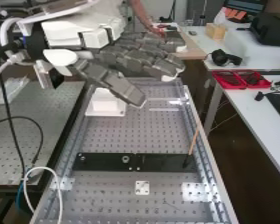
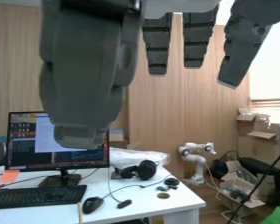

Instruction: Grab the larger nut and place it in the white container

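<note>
"Larger nut first: where is it, and which step are we on?"

" Smaller nut and larger nut stand well apart on the black bar. Judging from that, I'd say the larger nut is still on the bar, and the grasp is yet to come."

"And the robot hand?"

"Open, with its fingers stretched out almost straight and the thumb held apart from them. I see nothing in its grasp. It is above the tabletop, with the thumb reaching over the container's upper part."

"So what does the next move call for?"

"A grasp of the larger nut before anything else. The arm needs to move over to the nut, keeping the thumb from knocking the container."

"What's hard to make out?"

"The container's inside, mainly. Its upper part is partly hidden behind the thumb, so I can't confirm what lies within. The smaller nut is barely distinct against the bar, and the wrist view cuts off the fingers at its top edge, looking out towards a monitor and a keyboard."
</note>
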Controlling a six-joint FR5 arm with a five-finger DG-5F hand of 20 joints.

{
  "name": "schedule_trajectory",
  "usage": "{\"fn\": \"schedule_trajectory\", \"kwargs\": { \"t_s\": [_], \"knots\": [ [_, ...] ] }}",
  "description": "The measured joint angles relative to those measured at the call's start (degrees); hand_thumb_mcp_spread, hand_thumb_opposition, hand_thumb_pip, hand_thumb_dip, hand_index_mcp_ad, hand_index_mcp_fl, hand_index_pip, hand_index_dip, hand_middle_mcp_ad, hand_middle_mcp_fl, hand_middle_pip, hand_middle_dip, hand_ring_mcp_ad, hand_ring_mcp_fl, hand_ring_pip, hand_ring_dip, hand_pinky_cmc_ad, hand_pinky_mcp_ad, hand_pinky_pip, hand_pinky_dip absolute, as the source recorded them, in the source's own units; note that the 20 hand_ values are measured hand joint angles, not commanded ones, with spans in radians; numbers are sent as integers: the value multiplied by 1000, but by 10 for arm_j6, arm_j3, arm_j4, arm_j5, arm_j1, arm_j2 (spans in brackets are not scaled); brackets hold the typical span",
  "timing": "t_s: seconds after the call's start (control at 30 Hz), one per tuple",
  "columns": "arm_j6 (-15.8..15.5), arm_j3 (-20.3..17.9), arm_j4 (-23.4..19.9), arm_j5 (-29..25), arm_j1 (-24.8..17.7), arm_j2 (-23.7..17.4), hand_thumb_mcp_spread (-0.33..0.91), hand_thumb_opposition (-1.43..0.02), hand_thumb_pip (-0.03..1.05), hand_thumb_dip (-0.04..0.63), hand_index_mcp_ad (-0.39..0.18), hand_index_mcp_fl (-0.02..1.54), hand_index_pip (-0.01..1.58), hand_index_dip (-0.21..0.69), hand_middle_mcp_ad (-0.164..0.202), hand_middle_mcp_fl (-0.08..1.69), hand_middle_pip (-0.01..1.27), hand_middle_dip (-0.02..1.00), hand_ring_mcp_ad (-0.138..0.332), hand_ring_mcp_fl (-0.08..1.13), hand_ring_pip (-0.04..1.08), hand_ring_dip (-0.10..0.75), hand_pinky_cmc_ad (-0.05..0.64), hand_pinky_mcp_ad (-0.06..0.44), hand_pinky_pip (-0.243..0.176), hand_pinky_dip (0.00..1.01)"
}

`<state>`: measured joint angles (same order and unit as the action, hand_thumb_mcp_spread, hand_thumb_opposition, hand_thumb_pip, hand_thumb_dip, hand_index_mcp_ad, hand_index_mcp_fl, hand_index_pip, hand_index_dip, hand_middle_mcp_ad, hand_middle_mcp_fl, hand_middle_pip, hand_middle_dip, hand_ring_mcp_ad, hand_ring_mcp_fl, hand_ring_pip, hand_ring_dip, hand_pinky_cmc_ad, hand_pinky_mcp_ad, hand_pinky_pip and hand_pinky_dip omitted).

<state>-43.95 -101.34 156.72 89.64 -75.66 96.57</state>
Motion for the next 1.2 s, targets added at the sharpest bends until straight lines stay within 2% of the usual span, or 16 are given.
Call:
{"fn": "schedule_trajectory", "kwargs": {
  "t_s": [0.37, 0.47, 0.9, 1.1, 1.2],
  "knots": [
    [-7, -1, 6, 12, 2, -5, -307, -1349, 1037, 126, -56, 56, 274, -209, 129, 105, 140, 218, 220, 37, 126, 113, 429, 414, -96, 405],
    [-8, -1, 7, 22, 3, -5, -307, -1306, 1000, 126, -59, 56, 260, -209, 129, 106, 138, 218, 220, 37, 126, 113, 429, 410, -96, 405],
    [-8, 1, 16, 52, 11, -7, -246, -1208, 974, 126, -63, 52, 243, -209, 129, 124, 138, 218, 216, 33, 126, 113, 429, 414, -96, 405],
    [3, -4, 5, 59, 14, -9, -243, -1215, 974, 126, -63, 89, 229, -209, 129, 122, 138, 218, 220, 33, 126, 113, 431, 414, -96, 405],
    [8, -8, -1, 61, 16, -12, -243, -1300, 974, 126, -59, 108, 225, -209, 129, 138, 140, 218, 220, 33, 127, 113, 450, 417, -96, 405]
  ]
}}
